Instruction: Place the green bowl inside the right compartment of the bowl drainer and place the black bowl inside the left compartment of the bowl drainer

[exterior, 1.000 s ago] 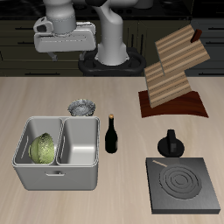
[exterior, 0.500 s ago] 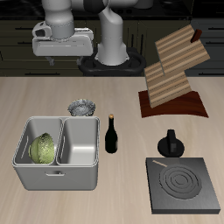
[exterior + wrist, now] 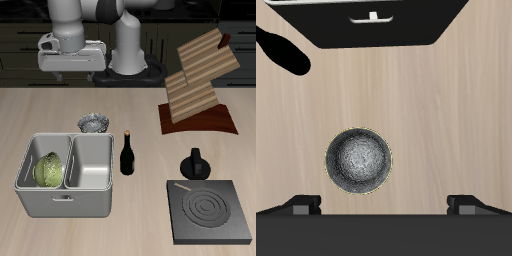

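— Since the green bowl already sits in one well of the bowl drainer, why is the gripper up so high?
— To look straight down on the black bowl, I'd say; it rests on the table just behind the drainer.
— And the fingers?
— Spread wide, holding nothing, ready to straddle its rim. The other well is empty.
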You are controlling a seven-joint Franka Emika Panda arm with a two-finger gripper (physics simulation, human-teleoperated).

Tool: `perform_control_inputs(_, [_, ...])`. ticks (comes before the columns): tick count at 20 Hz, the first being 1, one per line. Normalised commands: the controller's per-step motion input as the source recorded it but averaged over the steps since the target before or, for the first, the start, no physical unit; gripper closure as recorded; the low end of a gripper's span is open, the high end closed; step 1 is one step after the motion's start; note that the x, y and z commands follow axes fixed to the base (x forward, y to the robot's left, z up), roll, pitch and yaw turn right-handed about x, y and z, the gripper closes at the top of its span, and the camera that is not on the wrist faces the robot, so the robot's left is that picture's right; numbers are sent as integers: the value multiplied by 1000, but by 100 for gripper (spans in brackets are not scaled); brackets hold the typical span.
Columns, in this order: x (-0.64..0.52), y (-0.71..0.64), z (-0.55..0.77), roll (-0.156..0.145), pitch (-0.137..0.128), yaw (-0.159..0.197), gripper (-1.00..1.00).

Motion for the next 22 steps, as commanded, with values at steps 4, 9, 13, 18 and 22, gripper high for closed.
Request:
perform_control_inputs(4, [27, -108, -251, -3, 18, -26, -100])
perform_control_inputs(9, [38, -30, -298, -11, 10, -17, -100])
perform_control_inputs(13, [-22, 88, -283, 14, 19, -7, -100])
perform_control_inputs(18, [-149, 18, -269, 8, 1, -8, -100])
perform_control_inputs(22, [-29, -57, -265, -18, 24, -2, -100])
